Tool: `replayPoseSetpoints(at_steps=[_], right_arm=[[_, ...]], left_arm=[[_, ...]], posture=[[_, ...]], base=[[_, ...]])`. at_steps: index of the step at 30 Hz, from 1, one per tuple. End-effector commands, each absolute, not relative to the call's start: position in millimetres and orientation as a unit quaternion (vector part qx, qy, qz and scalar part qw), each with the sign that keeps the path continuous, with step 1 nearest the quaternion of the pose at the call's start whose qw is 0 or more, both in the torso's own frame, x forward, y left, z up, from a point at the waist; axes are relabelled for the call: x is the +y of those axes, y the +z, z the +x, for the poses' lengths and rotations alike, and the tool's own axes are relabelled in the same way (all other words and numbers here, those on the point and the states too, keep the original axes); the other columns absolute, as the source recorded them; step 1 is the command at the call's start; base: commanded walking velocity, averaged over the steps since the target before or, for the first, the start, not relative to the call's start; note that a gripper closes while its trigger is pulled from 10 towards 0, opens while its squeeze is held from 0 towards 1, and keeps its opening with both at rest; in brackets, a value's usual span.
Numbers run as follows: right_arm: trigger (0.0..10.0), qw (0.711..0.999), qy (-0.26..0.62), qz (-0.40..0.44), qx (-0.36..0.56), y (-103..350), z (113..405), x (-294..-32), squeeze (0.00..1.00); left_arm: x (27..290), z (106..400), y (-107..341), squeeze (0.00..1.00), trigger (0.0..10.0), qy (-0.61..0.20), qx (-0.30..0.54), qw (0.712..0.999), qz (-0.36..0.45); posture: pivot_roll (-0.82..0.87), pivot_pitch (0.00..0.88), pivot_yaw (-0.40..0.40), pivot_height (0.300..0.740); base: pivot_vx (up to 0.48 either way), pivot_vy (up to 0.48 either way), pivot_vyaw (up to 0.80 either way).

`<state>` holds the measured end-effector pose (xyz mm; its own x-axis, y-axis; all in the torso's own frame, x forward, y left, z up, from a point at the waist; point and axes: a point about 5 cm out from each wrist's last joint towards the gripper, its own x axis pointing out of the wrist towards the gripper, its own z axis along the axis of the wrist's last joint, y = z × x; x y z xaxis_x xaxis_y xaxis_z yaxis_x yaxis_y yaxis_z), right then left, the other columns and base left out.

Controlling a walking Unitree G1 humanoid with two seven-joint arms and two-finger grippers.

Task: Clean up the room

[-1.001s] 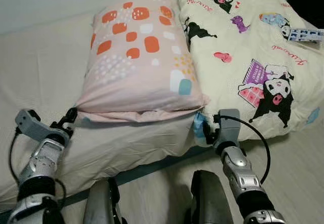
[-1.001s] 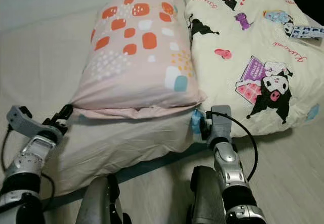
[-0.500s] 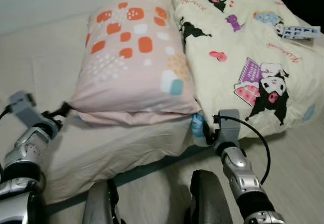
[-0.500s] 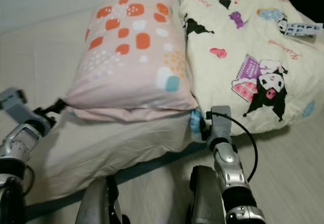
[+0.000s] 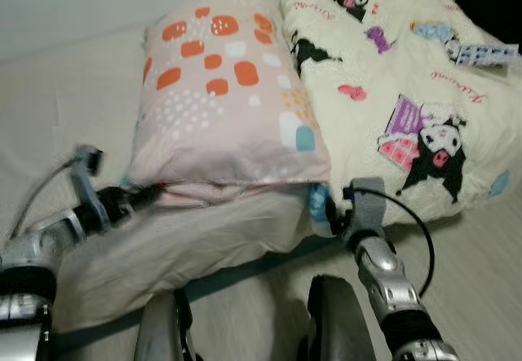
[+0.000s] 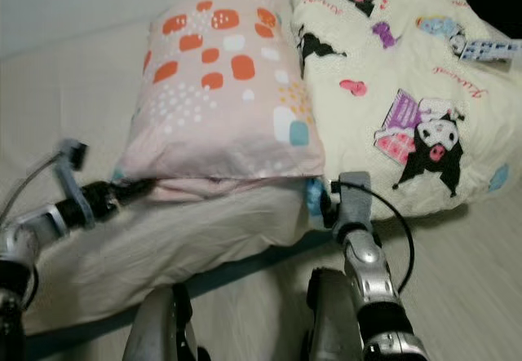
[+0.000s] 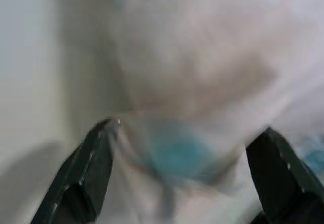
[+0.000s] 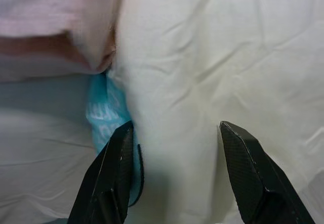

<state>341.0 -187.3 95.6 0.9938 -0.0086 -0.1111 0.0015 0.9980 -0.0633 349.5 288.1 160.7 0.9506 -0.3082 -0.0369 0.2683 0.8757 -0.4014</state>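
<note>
A pink pillow [image 5: 228, 100] with orange patches lies on the bed, next to a cream quilt [image 5: 408, 92] printed with cartoon figures. My left gripper [image 5: 153, 191] reaches in low at the pillow's near left corner. In the left wrist view its fingers [image 7: 86, 173] stand wide open with the pillow's blurred corner [image 7: 177, 148] between them. My right gripper [image 5: 322, 211] sits at the pillow's near right corner, where pillow and quilt meet. It is open, and a blue bit of cloth [image 8: 104, 113] lies by one of its fingers [image 8: 114, 178].
The bed's pale sheet [image 5: 65, 92] stretches off to the left, with a wall behind it. A dark strip [image 5: 236, 271] runs along the mattress's front edge. My two knees [image 5: 163, 328] stand close against the bed. A striped label [image 5: 481, 54] lies on the quilt.
My left arm has swung in from the left, and its fingers now reach the pillow's near left corner. The right arm has kept its place. The camera has shifted slightly.
</note>
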Motion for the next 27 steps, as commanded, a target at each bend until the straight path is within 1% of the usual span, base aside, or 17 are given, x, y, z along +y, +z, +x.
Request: replayPoseSetpoints(at_steps=[1, 2, 3, 5, 6, 7, 8, 10, 11, 13, 19, 20, 22, 24, 25, 26, 27], right_arm=[[10.0, 0.997, -0.001, -0.031, 0.076, 87, 338, -186, 0.00], [10.0, 0.997, -0.001, -0.031, 0.076, 87, 338, -186, 0.00], [10.0, 0.997, -0.001, -0.031, 0.076, 87, 338, -187, 0.00], [10.0, 0.997, -0.002, -0.031, 0.075, 88, 337, -187, 0.00], [10.0, 0.997, -0.002, -0.031, 0.075, 87, 337, -188, 0.00], [10.0, 0.997, -0.002, -0.031, 0.075, 87, 337, -188, 0.00], [10.0, 0.997, -0.003, -0.031, 0.075, 87, 335, -190, 0.00], [10.0, 0.997, -0.005, -0.031, 0.076, 86, 333, -193, 0.00], [10.0, 0.997, -0.005, -0.031, 0.076, 86, 333, -193, 0.00], [10.0, 0.996, -0.006, -0.032, 0.077, 85, 332, -196, 0.00], [10.0, 0.996, -0.004, -0.033, 0.079, 85, 333, -195, 0.00], [10.0, 0.996, -0.003, -0.032, 0.080, 85, 333, -194, 0.00], [10.0, 0.996, 0.001, -0.032, 0.081, 85, 335, -190, 0.00], [10.0, 0.996, 0.004, -0.031, 0.081, 85, 336, -188, 0.00], [10.0, 0.996, 0.005, -0.031, 0.081, 86, 337, -187, 0.00], [10.0, 0.996, 0.005, -0.031, 0.080, 86, 337, -186, 0.00], [10.0, 0.996, 0.007, -0.031, 0.080, 86, 337, -185, 0.00]], left_arm=[[305, 346, 147, 0.00, 10.0, -0.049, 0.056, 0.967, -0.242], [305, 346, 147, 0.00, 10.0, -0.049, 0.056, 0.967, -0.242], [309, 347, 147, 0.00, 10.0, -0.021, 0.042, 0.961, -0.274], [311, 347, 148, 0.00, 10.0, -0.007, 0.033, 0.955, -0.294], [312, 347, 150, 0.00, 10.0, -0.010, 0.018, 0.948, -0.317], [312, 347, 150, 0.00, 10.0, -0.010, 0.018, 0.948, -0.317], [311, 346, 156, 0.00, 10.0, -0.049, -0.014, 0.929, -0.367], [311, 346, 160, 0.00, 10.0, -0.071, -0.034, 0.912, -0.403], [311, 346, 160, 0.00, 10.0, -0.071, -0.034, 0.912, -0.403], [312, 346, 164, 0.00, 10.0, -0.087, -0.051, 0.890, -0.444], [310, 351, 165, 0.00, 10.0, -0.064, -0.041, 0.883, -0.463], [304, 354, 159, 0.00, 10.0, -0.053, -0.014, 0.886, -0.460], [293, 358, 144, 0.00, 10.0, -0.011, 0.046, 0.906, -0.421], [287, 359, 135, 0.00, 10.0, 0.009, 0.075, 0.915, -0.397], [283, 359, 131, 0.43, 10.0, 0.010, 0.088, 0.919, -0.384], [280, 359, 128, 0.43, 10.0, 0.011, 0.097, 0.922, -0.374], [275, 360, 124, 1.00, 10.0, 0.009, 0.104, 0.920, -0.378]], posture=[[0.03, 0.274, 0.022, 0.552], [0.03, 0.274, 0.022, 0.552], [0.03, 0.275, 0.026, 0.552], [0.03, 0.275, 0.026, 0.552], [0.03, 0.276, 0.029, 0.552], [0.03, 0.276, 0.029, 0.552], [0.03, 0.275, 0.029, 0.552], [0.03, 0.275, 0.028, 0.552], [0.03, 0.275, 0.028, 0.552], [0.03, 0.276, 0.027, 0.552], [0.03, 0.278, 0.023, 0.552], [0.04, 0.278, 0.015, 0.552], [0.04, 0.278, 0.013, 0.552], [0.04, 0.276, 0.011, 0.552], [0.03, 0.276, 0.012, 0.552], [0.03, 0.276, 0.012, 0.552], [0.03, 0.278, 0.016, 0.552]], base=[[0.000, 0.000, 0.00], [0.000, 0.000, 0.00], [0.000, 0.000, 0.00], [0.000, 0.000, 0.00], [0.000, 0.000, 0.00], [0.000, 0.000, 0.00], [0.000, 0.000, 0.00], [0.000, 0.000, 0.00], [0.000, 0.000, 0.00], [0.000, 0.000, 0.00], [0.000, 0.000, 0.00], [0.000, 0.000, 0.00], [0.000, 0.000, 0.00], [0.000, 0.000, 0.00], [0.000, 0.000, 0.00], [0.000, 0.000, 0.00], [0.000, 0.000, 0.00]])
